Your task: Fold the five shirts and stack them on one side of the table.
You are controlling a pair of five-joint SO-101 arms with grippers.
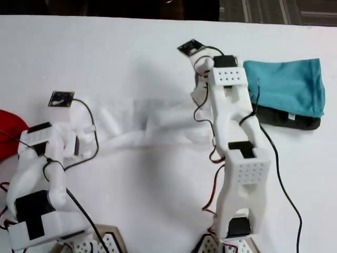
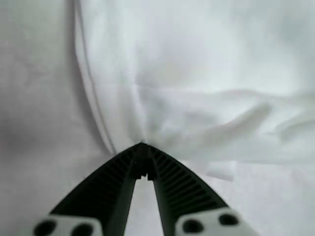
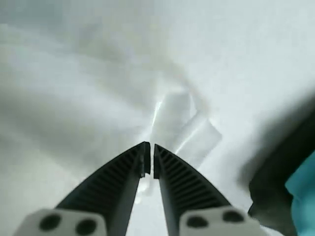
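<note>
Both arms pinched the white shirt, mid-fold; we judged the task less than half done.

The left gripper (image 2: 142, 147) had its jaws closed tight on a bunched fold of the white shirt (image 1: 138, 128), and the right gripper (image 3: 149, 148) was closed to a sliver on the shirt's other end, by our read gripping cloth. The shirt lay stretched in a rumpled band between the two arms, across the middle of the table (image 1: 105, 52). A folded teal shirt (image 1: 285, 84) sat on top of a folded black shirt (image 1: 290, 120) at the table's right side, so we counted two as stacked. A red shirt (image 1: 10, 135) lay in a heap at the left edge, apparently unfolded. Left to do, as we judged: finish the white one, stack it, then the red and whatever remains.
</note>
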